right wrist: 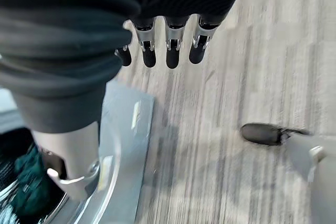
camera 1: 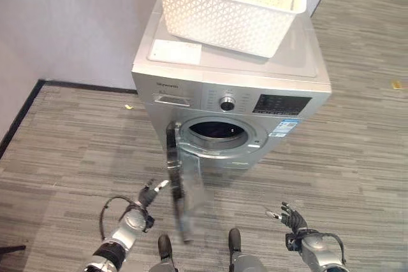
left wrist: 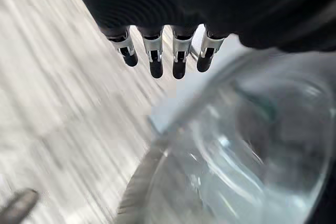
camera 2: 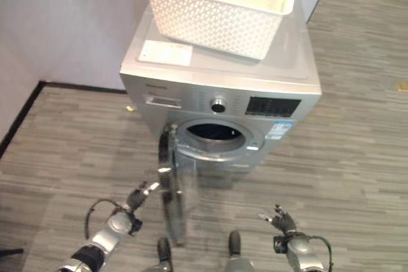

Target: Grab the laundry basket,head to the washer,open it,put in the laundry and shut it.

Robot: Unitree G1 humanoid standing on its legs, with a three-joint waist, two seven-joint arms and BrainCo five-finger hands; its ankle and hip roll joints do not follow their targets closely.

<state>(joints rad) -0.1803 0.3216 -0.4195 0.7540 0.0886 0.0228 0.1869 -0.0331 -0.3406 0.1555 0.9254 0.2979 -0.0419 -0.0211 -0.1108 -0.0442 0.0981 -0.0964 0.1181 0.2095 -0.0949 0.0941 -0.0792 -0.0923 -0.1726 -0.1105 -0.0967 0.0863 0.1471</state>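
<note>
Up on the silver washer (camera 1: 236, 71), the white laundry basket (camera 1: 233, 1) sits on the flat lid toward the back — nothing can be made out inside it from the head views. A white sheet of paper (camera 1: 175, 51) lies on the lid just beside the basket's near-left corner. The washer's round door (camera 1: 182, 186) hangs swung wide toward the robot, hinged at the left of the drum opening (camera 1: 217, 130), its glass bowl showing close up in the left wrist view. Some dark green laundry (right wrist: 26, 187) shows inside the drum in the right wrist view.

The left robot hand (camera 1: 150, 192) is just beside the outer edge of the door, fingers (left wrist: 156, 59) straight and released, grasping nothing; whether they touch the door I cannot tell. The right robot hand (camera 1: 292, 216) hovers over the grey plank floor (camera 1: 357, 157) well apart from the door — fingers spread, released too.
</note>
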